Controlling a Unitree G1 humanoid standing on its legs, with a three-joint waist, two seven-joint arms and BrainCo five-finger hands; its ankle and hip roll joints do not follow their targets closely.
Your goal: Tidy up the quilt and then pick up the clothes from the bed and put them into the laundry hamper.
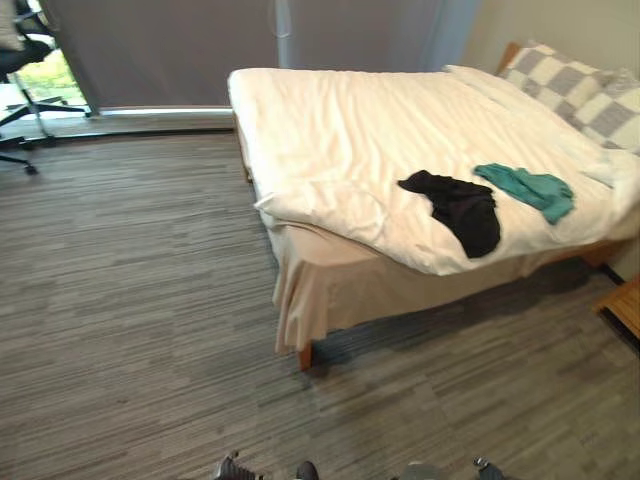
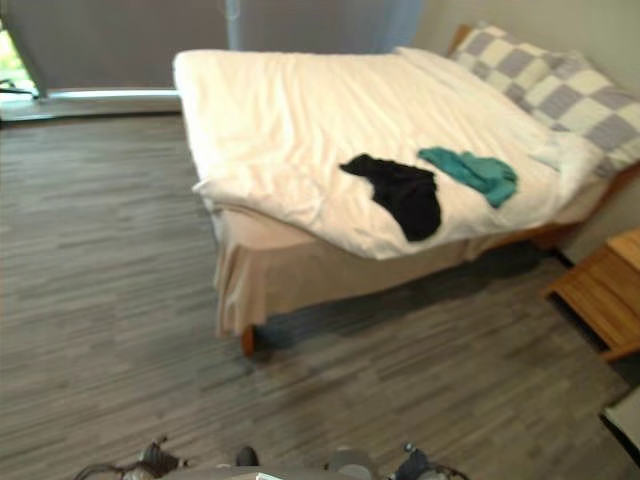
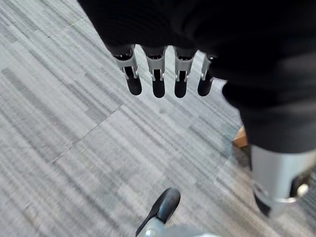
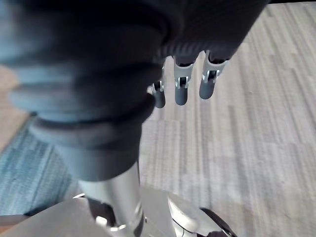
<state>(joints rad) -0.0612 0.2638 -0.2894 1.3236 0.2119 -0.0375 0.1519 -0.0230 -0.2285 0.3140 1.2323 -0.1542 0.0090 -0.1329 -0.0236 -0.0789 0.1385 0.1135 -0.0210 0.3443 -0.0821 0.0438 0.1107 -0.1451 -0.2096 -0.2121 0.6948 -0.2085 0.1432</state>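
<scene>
Hanging idle over the grey plank floor (image 3: 74, 128), left robot hand (image 3: 158, 74) with fingers straight and relaxed, gripping nothing. Hanging likewise on the other side, right robot hand (image 4: 185, 81), fingers loose and pointing down, also empty; both seemingly parked at the sides while standing well back from the work.

Stretching ahead, open floor between the robot and the bed (image 1: 330, 280), its near corner angled toward the camera, beige skirt draping to the floor. Lying across the mattress, cream quilt (image 1: 380, 140), rumpled and bunched along the near edge and corner, hanging unevenly over the skirt, so probably awaiting straightening as the first step.

Resting on the quilt close to the near edge, black garment (image 1: 460, 205), one end trailing toward the overhang. Sitting just beside it and further up the bed, teal garment (image 1: 530, 188), crumpled in a loose heap; both lying where dropped, likely within reach only after walking closer.

Propping against the headboard at the far end, checked pillows (image 1: 580, 90). Peeking in at the right edge, wooden nightstand (image 2: 600, 285). Closing off the back wall, grey curtain (image 1: 200, 50), with an office chair (image 1: 20, 70) standing in the far left corner. Nothing recognisable as a hamper.
</scene>
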